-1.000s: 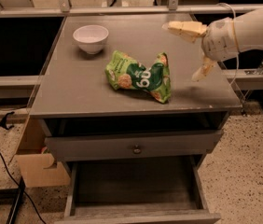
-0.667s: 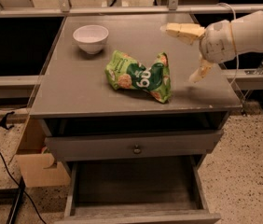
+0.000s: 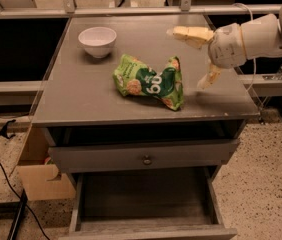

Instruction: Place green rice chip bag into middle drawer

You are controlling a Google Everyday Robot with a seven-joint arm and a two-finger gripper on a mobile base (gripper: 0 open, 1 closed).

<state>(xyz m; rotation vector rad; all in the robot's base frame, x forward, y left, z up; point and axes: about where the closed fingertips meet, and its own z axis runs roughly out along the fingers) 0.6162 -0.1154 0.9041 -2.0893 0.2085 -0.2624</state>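
Note:
The green rice chip bag (image 3: pixel 148 81) lies crumpled on the grey cabinet top (image 3: pixel 71 99), near the middle. Just right of it hovers my gripper (image 3: pixel 186 59), open wide, with one pale finger (image 3: pixel 191 34) stretched over the top behind the bag and the other finger (image 3: pixel 208 76) pointing down beside the bag's right end. Nothing is held between them. Below the cabinet's front, the middle drawer (image 3: pixel 146 196) is pulled out, showing a bare flat grey floor.
A white bowl (image 3: pixel 97 40) stands at the back left of the cabinet top. A shut drawer front with a small round knob (image 3: pixel 146 160) sits above the open drawer. A cardboard box (image 3: pixel 38 176) and black cables lie on the floor to the left.
My gripper has shifted a little to the left and down, closer to the bag's right end. The bag and bowl have not moved.

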